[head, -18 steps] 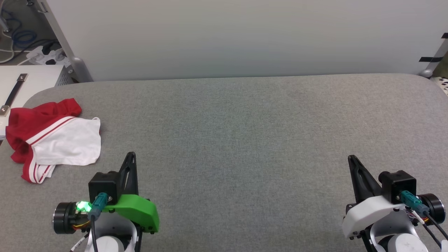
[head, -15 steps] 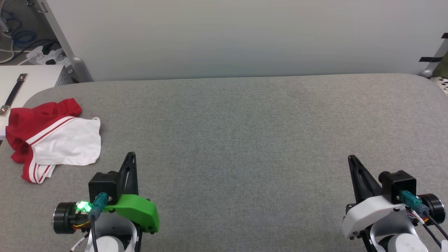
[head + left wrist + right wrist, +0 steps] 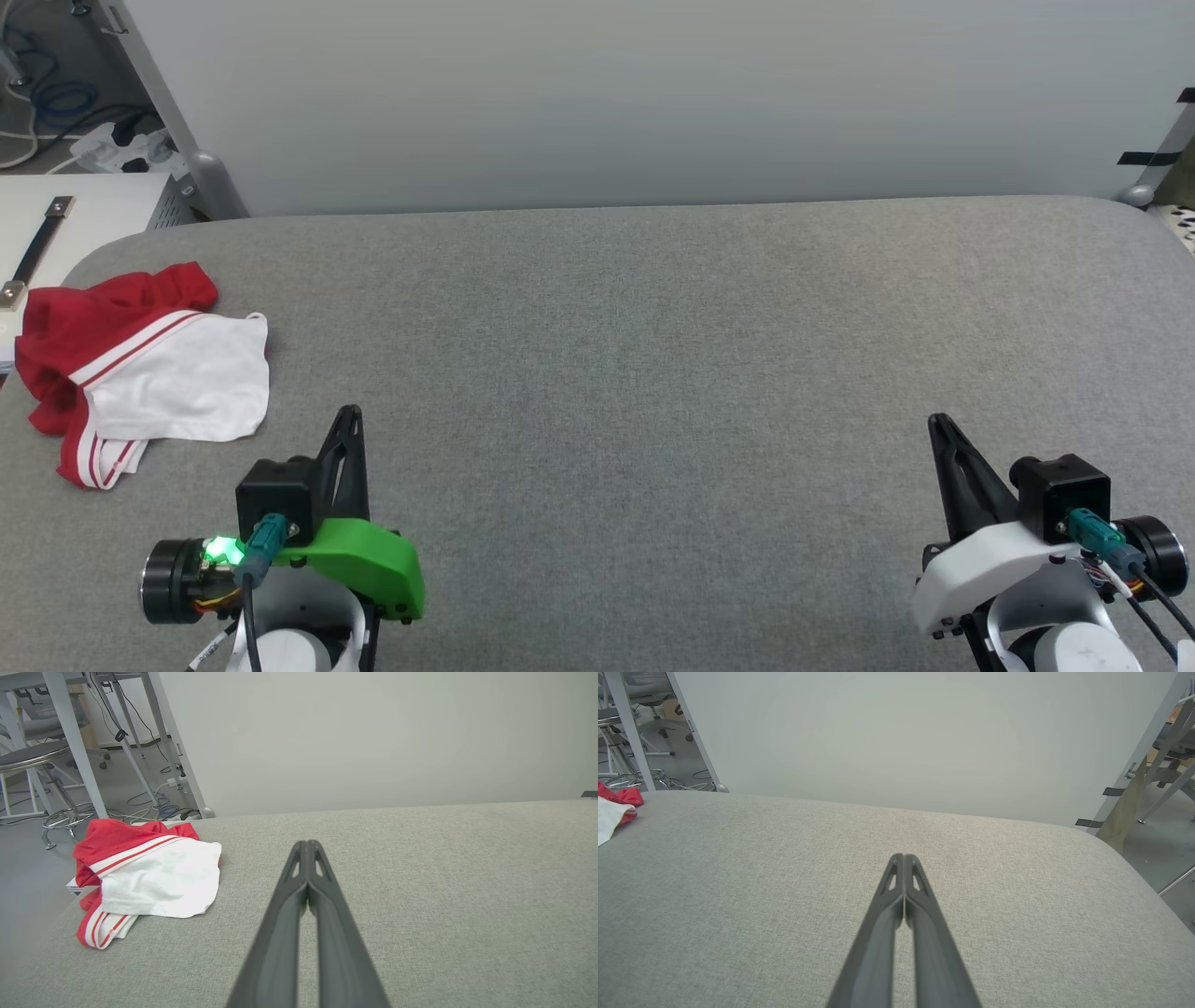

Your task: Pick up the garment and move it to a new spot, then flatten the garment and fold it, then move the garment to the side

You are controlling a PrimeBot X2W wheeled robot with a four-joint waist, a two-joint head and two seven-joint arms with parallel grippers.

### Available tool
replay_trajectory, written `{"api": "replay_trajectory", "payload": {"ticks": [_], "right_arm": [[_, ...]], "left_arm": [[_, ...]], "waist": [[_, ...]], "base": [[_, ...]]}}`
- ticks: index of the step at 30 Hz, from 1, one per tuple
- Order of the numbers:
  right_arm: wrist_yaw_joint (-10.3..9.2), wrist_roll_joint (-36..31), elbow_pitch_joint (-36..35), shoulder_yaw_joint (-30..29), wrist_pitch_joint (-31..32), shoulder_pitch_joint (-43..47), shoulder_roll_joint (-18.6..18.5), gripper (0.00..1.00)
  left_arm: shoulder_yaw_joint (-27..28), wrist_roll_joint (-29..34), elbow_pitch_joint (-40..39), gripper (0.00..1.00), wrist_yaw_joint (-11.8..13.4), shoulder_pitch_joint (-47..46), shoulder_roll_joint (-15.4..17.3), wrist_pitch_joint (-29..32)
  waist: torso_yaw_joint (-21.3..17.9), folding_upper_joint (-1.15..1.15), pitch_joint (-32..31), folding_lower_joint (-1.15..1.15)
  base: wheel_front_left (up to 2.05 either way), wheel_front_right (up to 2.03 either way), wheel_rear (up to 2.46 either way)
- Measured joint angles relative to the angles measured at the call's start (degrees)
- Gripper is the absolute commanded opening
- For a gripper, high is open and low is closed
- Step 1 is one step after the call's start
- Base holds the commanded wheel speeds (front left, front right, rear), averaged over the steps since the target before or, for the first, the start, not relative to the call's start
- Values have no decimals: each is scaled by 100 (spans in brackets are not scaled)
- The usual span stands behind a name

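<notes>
Our left gripper (image 3: 349,417), two long dark fingers on a green-shelled wrist, is closed tight on nothing. It sits over the near edge of the wide grey fabric-covered surface (image 3: 653,373), toward its left end. Our right gripper (image 3: 936,427), the same dark fingers on a white-shelled wrist, is likewise closed and empty, near the right end of that near edge.

The garment, a red jersey-style T-shirt with white sleeves and red-and-white striped trim (image 3: 140,369), lies crumpled at the left end of the surface, close to the left edge. It is near our left gripper but apart from it, and well apart from the right one. We judge that nothing of the task is done: the garment is not picked up, not moved, not flattened or folded.

The middle and right of the surface lie bare, so we see nothing in the way of a reach. Beyond the left edge stands a white box with a black strap (image 3: 56,224), just beside the garment. Behind it are a grey metal frame leg (image 3: 177,121) and cables with a white power strip (image 3: 121,145) on the floor. A plain pale wall panel (image 3: 653,93) runs along the far edge.
</notes>
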Motion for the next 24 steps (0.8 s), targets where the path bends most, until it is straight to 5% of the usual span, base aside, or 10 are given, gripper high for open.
{"api": "replay_trajectory", "payload": {"ticks": [1,2,24], "right_arm": [[0,0,0,0,0,0,0,0],[0,1,0,0,0,0,0,100],[0,126,64,-71,-164,0,0,100]], "left_arm": [[0,0,0,0,0,0,0,0],[1,0,0,100,-1,-1,1,0],[-22,-152,111,100,-1,-3,3,-178]], "waist": [[0,0,0,0],[0,0,0,0],[5,0,20,0]], "base": [[0,0,0],[0,0,0],[0,0,0]]}}
